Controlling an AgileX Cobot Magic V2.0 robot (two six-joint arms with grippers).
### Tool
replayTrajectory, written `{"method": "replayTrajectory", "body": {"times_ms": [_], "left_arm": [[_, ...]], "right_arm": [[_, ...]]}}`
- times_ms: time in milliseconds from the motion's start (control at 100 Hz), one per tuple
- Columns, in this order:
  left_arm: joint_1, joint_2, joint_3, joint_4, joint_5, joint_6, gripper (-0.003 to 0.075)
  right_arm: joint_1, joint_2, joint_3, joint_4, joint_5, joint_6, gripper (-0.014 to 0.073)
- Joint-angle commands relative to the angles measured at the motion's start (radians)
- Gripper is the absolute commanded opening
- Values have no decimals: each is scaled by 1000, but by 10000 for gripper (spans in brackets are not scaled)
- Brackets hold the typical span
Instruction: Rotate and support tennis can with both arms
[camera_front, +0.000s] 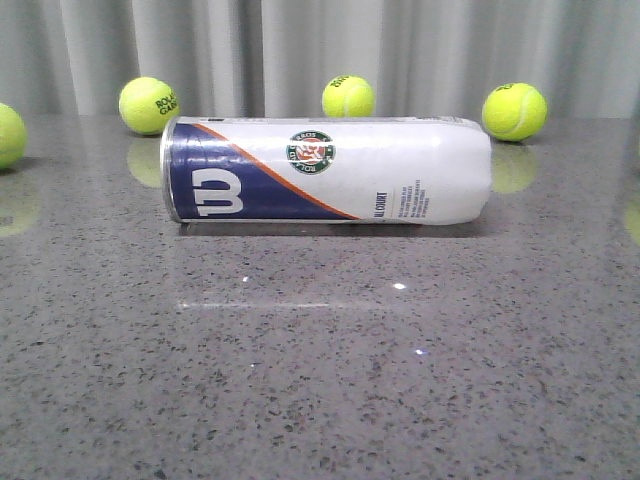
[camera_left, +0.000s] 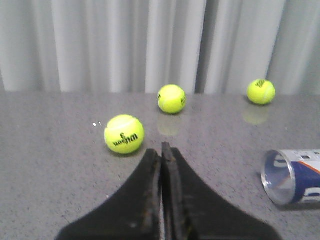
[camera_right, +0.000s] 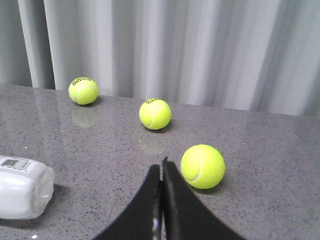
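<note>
The tennis can (camera_front: 325, 168) lies on its side across the middle of the grey table, metal rim to the left, navy label with white "W" and round badge facing the camera. Its rim end shows in the left wrist view (camera_left: 292, 175) and its white bottom end in the right wrist view (camera_right: 22, 187). My left gripper (camera_left: 161, 150) is shut and empty, above the table and apart from the can's rim. My right gripper (camera_right: 161, 167) is shut and empty, apart from the can's other end. Neither arm shows in the front view.
Tennis balls lie behind the can (camera_front: 148, 105) (camera_front: 348, 97) (camera_front: 514, 111), one more at the left edge (camera_front: 8, 135). A ball (camera_left: 124, 133) lies just ahead of my left gripper, another (camera_right: 202, 166) beside my right gripper. A grey curtain (camera_front: 320, 50) hangs behind the table.
</note>
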Motion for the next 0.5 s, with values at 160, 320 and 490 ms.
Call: {"method": "replayTrajectory", "body": {"times_ms": [160, 320, 490], "left_arm": [[1, 347, -350, -85, 292, -9, -21], [1, 489, -447, -127, 374, -9, -21], [1, 586, -456, -140, 401, 0, -21]], "right_arm": [[-5, 8, -25, 6, -82, -3, -70], [-5, 8, -25, 6, -82, -3, -70], [-5, 8, -25, 6, -81, -3, -70]]}}
